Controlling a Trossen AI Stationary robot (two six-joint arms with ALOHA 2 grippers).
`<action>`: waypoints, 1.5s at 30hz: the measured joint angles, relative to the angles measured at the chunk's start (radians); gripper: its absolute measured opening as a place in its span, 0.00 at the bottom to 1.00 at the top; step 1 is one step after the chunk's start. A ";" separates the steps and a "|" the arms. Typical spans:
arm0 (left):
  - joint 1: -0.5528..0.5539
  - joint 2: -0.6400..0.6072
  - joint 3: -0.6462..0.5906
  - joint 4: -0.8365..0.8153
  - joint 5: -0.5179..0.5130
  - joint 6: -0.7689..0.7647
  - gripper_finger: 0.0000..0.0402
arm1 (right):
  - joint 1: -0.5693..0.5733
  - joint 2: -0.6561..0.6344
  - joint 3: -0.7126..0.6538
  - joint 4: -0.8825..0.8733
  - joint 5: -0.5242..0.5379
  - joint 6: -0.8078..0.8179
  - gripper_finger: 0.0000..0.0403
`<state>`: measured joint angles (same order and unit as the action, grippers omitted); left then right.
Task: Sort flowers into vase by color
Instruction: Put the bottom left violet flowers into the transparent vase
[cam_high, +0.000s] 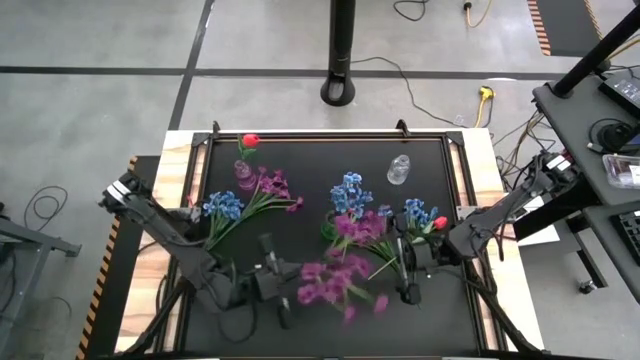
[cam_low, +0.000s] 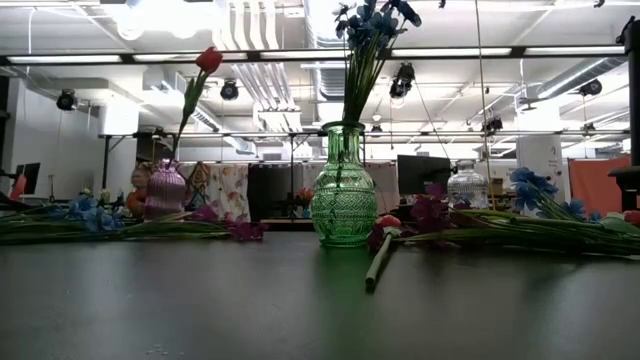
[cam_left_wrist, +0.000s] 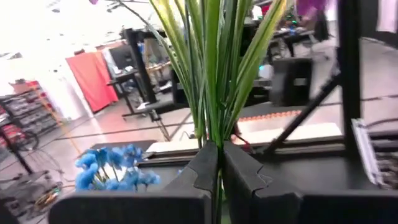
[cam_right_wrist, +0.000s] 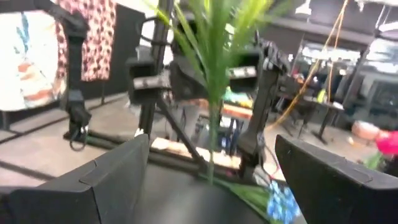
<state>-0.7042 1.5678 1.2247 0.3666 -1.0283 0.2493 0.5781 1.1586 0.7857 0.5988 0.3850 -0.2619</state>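
Left claw (cam_high: 283, 300) low at the near edge of the counter (cam_high: 300, 170), pinched tight on the green stems of a purple spray (cam_high: 335, 283); in the left wrist view the stems (cam_left_wrist: 214, 93) rise straight up out of the shut fingers (cam_left_wrist: 202, 171). The blossoms hang over the middle of the near strip. Right claw (cam_high: 409, 283) just beside that spray, spread wide, a green stem between its fingers (cam_right_wrist: 112, 174), hovering near the right-hand heap of flowers. That heap (cam_high: 400, 225) lies flat: blue, purple, one red bud (cam_high: 440, 222). Centre, the green vase (cam_low: 343, 195) stands upright with blue blooms (cam_high: 347, 192) in it. Back left, a small purple vase (cam_high: 244, 175) holds a red tulip (cam_high: 250, 140). A clear vase (cam_high: 398, 170) stands back right, with open mat around it. Another bunch (cam_high: 245, 205) lies on the left side.
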 joint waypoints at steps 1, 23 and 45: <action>0.010 0.014 0.007 0.018 0.005 0.002 0.00 | 0.000 0.008 0.008 0.011 -0.028 -0.001 0.85; 0.105 0.175 0.140 0.055 0.115 0.023 0.00 | -0.032 0.169 0.231 -0.117 0.062 -0.045 0.76; 0.108 0.163 0.138 0.001 0.062 0.008 0.27 | -0.042 0.178 0.242 -0.138 0.061 -0.003 0.08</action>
<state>-0.5960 1.7304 1.3628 0.3677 -0.9664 0.2576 0.5362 1.3363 1.0273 0.4610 0.4456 -0.2649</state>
